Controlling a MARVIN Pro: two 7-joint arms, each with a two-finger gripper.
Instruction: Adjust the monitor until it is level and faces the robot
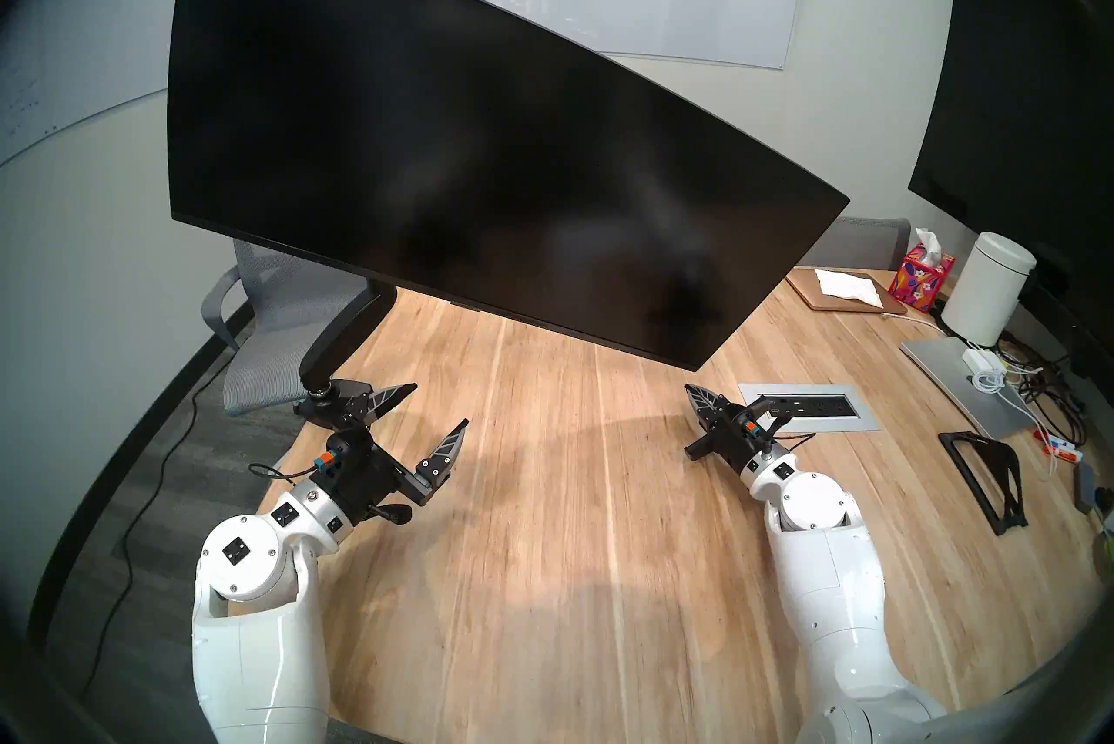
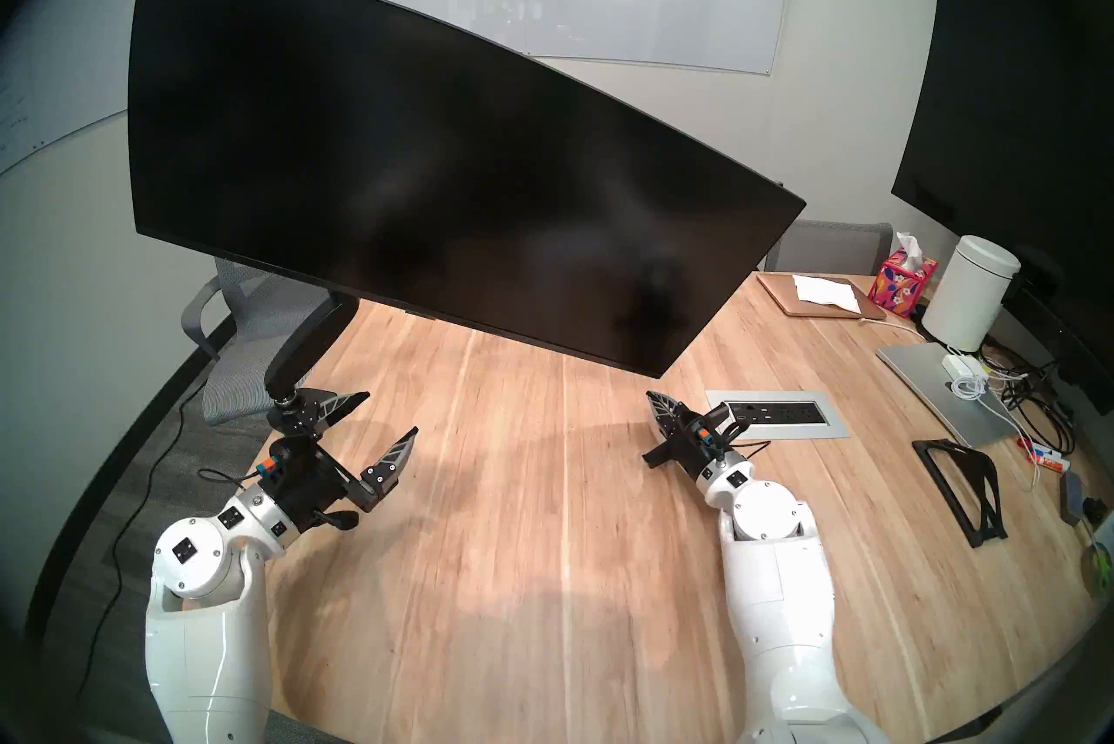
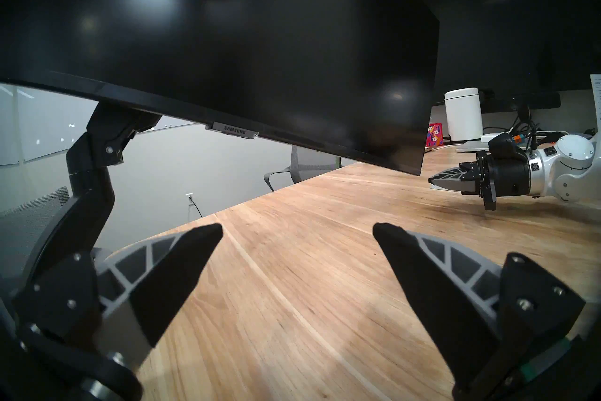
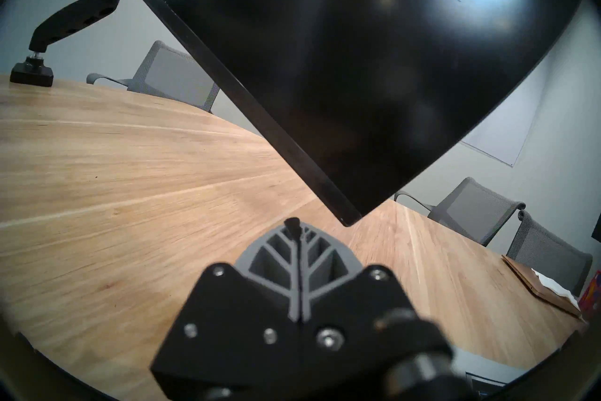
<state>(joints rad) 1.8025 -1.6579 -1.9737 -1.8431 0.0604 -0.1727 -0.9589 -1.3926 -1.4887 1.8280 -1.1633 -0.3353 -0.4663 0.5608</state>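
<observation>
The monitor point(image 1: 470, 152) is a very wide black screen that hangs tilted, its left end high and its right end low; it also shows in the other head view point(image 2: 422, 164). Its black arm mount point(image 1: 343, 332) stands at the wooden table's point(image 1: 572, 513) left edge. My left gripper point(image 1: 439, 405) is open and empty, low over the table beside the mount's base, below the screen point(image 3: 227, 33). My right gripper point(image 1: 702, 398) is shut and empty, just under the screen's low right corner point(image 4: 349, 221) and not touching it.
A second dark screen point(image 1: 1025, 91) stands at the far right. Near it are a white canister point(image 1: 988, 290), a tissue box point(image 1: 919, 281), a silver laptop point(image 1: 964, 387), cables and a black stand point(image 1: 988, 477). A power panel point(image 1: 808, 411) is set into the table. Grey chairs point(image 1: 277, 314) stand behind.
</observation>
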